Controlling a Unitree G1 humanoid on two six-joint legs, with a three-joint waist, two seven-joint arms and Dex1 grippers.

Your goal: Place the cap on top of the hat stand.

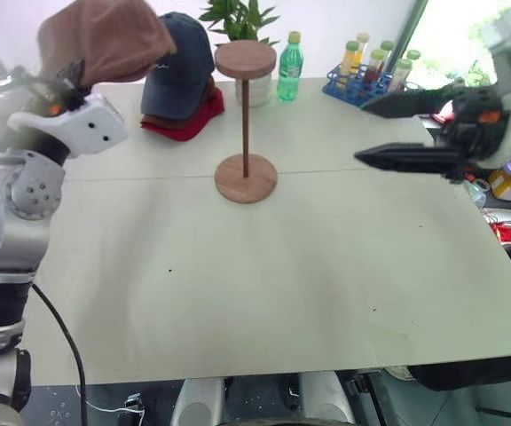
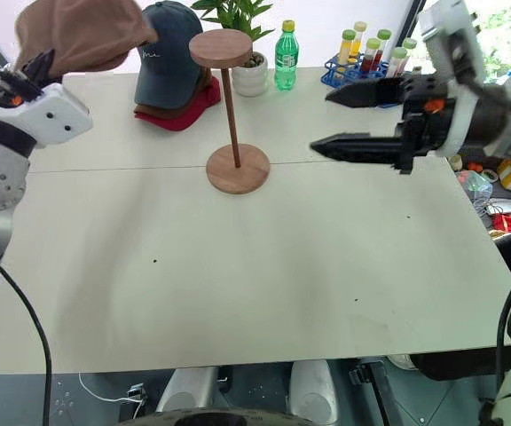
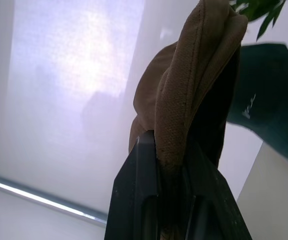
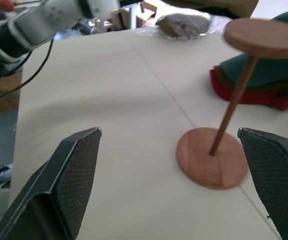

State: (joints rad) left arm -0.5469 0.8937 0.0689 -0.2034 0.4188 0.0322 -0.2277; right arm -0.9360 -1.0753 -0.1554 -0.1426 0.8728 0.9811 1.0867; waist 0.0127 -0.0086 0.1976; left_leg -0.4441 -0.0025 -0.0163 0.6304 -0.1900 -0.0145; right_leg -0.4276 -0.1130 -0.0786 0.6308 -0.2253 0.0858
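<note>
The brown cap hangs in the air at the table's far left, above the height of the stand's top. My left gripper is shut on the cap's folded edge, and the fabric shows pinched between the black fingers. The wooden hat stand stands upright at mid table, its top disc bare. My right gripper hovers open and empty to the right of the stand, pointing towards it. In the right wrist view its fingers frame the stand's base.
A dark blue baseball cap lies on a red cap just behind and left of the stand. A green bottle, a potted plant and a blue rack of tubes line the far edge.
</note>
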